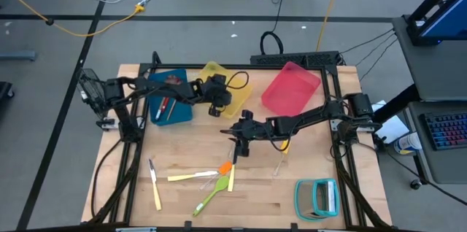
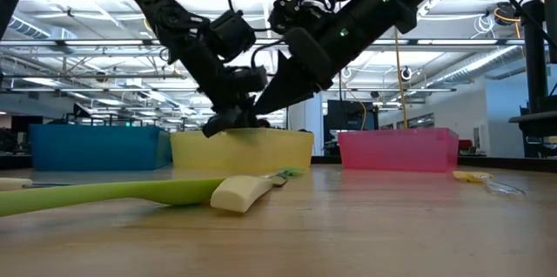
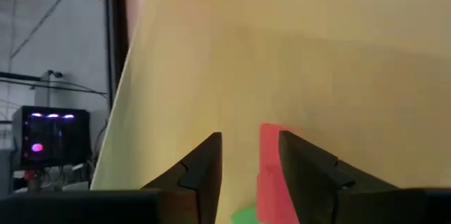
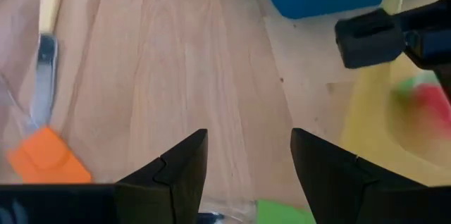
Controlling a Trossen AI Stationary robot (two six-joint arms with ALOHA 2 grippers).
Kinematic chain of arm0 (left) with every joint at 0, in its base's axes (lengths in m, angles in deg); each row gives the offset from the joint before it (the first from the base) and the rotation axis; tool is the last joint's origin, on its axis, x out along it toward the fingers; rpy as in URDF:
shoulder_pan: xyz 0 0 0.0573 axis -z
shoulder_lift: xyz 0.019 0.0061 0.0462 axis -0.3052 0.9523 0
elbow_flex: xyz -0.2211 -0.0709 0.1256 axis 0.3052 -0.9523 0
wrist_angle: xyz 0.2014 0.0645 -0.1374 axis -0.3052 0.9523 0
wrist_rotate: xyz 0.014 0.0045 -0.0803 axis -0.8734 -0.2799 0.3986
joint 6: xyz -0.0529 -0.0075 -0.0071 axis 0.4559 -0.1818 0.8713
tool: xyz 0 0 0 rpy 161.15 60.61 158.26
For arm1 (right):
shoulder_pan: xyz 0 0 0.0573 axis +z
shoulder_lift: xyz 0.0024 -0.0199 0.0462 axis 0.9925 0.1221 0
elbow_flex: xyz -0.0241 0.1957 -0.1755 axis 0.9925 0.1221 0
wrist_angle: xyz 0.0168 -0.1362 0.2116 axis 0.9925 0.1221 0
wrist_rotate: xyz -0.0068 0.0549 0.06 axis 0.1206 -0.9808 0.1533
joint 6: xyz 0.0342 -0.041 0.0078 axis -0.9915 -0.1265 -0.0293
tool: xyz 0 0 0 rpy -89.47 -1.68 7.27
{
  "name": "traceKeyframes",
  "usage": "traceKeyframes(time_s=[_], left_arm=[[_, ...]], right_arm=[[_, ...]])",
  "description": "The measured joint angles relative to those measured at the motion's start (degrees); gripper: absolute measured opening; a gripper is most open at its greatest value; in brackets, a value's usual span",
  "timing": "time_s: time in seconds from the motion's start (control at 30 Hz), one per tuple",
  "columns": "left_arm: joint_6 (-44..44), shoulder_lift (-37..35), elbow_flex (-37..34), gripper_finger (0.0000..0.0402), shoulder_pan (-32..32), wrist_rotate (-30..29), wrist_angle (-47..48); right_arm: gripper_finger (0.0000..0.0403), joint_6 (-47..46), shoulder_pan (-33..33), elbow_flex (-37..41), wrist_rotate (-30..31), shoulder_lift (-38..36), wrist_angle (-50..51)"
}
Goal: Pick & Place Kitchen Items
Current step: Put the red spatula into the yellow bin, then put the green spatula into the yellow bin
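Note:
My left gripper hangs open inside the yellow bin, over a red utensil and a green one. My right gripper is open, pointing down over bare wood near the table's middle. Below it on the table lie an orange spatula, a cream-handled knife, a cream spatula and a lime-green spoon. A small clear-and-yellow utensil lies to the right. Red utensils lie in the blue bin. My left gripper has the red utensil right beside one finger, in the gap between the open fingers. I cannot tell whether the finger touches it or whether it simply lies on the bin floor below.
The pink bin sits at the far right of the board, and the teal-framed rack lies at the near right corner. The two grippers are close together by the yellow bin's near edge. Bare wood shows between the utensils and the rack.

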Motion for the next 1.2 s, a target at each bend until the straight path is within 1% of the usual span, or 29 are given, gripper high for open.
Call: traceKeyframes(time_s=[0.13,0.2,0.27,0.37,0.5,0.63,0.8,0.9,1.0,1.13,1.2], left_arm=[[0.94,-2.58,0.01,0.0156,0.91,0.17,0.65],[1.76,-4.33,-0.04,0.0156,1.3,0.15,0.78],[2.95,-7.05,-0.04,0.0157,1.5,0.14,1.73],[5.89,-11.18,0.05,0.0157,1.9,0.3,1.85],[12.28,-17.08,0.05,0.0157,2.69,0.31,2.85],[17.98,-22.04,0.03,0.0157,4.14,0.35,3.99],[22.49,-26.28,0.05,0.0157,6.58,0.37,6.38],[25.62,-27.9,0.03,0.0157,8.24,0.39,8.28],[27.85,-29.15,0.03,0.0157,10.06,0.39,10.28],[29.59,-29.87,0.03,0.0157,12.76,0.41,12.05],[29.73,-30.45,-0.04,0.0157,14.05,0.41,13.32]], right_arm=[[0.0196,10.41,0.0,0.0,0.01,0.0,1.21],[0.0196,14.01,0.0,0.0,-0.04,0.01,1.26],[0.0196,15.79,0.0,0.0,-0.22,0.0,2.11],[0.0196,16.35,-0.02,0.0,-0.26,0.0,6.16],[0.0196,16.94,-0.67,0.0,-0.23,0.0,11.17],[0.0196,19.83,-1.49,0.0,-0.63,0.0,14.42],[0.0196,26.34,-2.96,0.0,-5.12,0.02,16.77],[0.0196,30.41,-3.85,0.0,-6.84,0.0,16.87],[0.0196,36.36,-4.79,0.01,-8.2,0.0,16.91],[0.0196,42.36,-6.13,1.55,-12.56,0.0,14.41],[0.0196,44.19,-6.86,3.15,-14.37,0.0,10.76]])
